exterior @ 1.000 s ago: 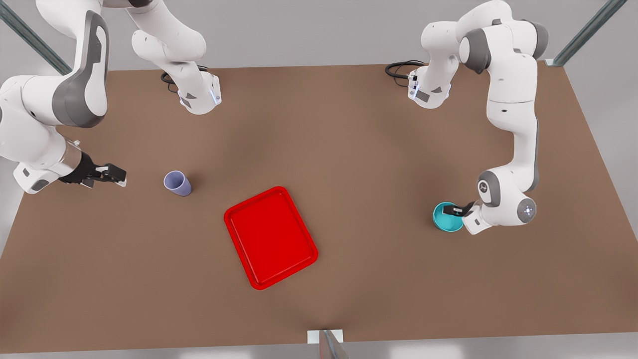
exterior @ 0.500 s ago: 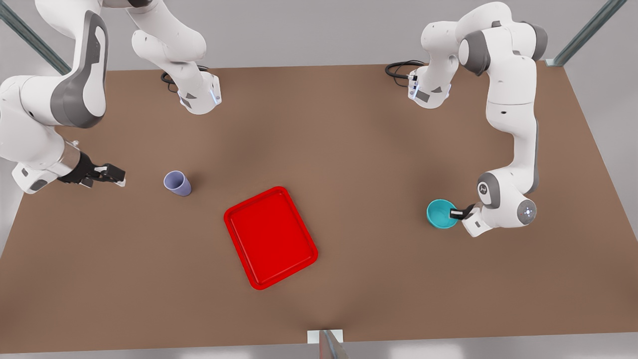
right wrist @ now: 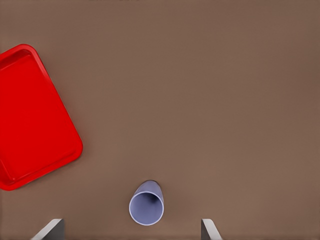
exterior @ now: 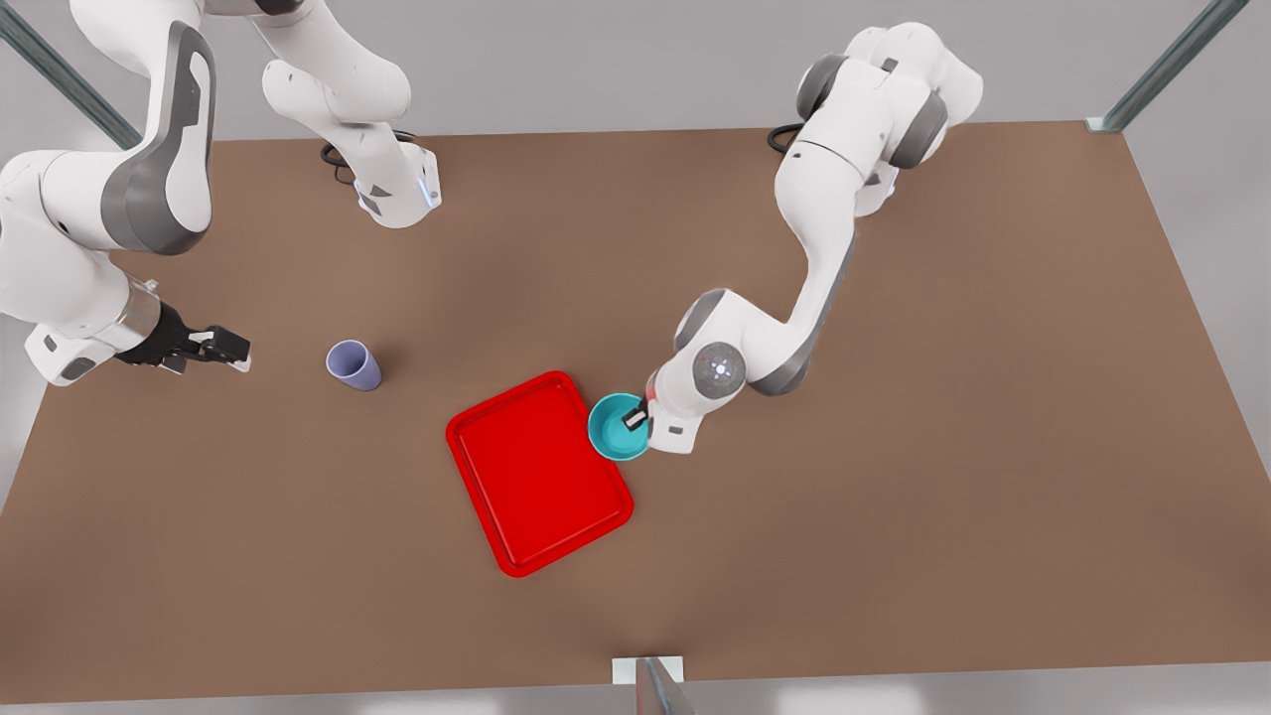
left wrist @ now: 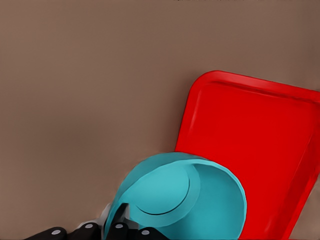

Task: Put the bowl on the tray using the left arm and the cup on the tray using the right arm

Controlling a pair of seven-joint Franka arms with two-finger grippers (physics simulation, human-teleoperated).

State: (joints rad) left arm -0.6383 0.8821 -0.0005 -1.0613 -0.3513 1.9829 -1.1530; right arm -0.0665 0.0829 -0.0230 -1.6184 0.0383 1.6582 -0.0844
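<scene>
Bowl (exterior: pixel 618 427) clamped by left gripper (exterior: pixel 635 417), overlapping tray (exterior: pixel 526 487) rim at its 2 o'clock side.
Right gripper (exterior: pixel 223 348) spread open at 9 o'clock of cup (exterior: pixel 353 364); left wrist view alone exposes fingers (left wrist: pixel 117 230) pinching bowl wall.

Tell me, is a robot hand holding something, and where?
The left gripper holds the bowl by its rim, at the tray edge. The right gripper is open, holding nothing.

The brown table (exterior: pixel 894 556) carries the red tray (exterior: pixel 537 475) and the lavender cup (exterior: pixel 353 364), both resting directly on it. The cup stands upright, apart from the tray and just ahead of the right gripper (exterior: pixel 220 348), in line with its spread fingers. The tray lies flat below the left gripper (exterior: pixel 633 417), its right edge nearest it.
</scene>
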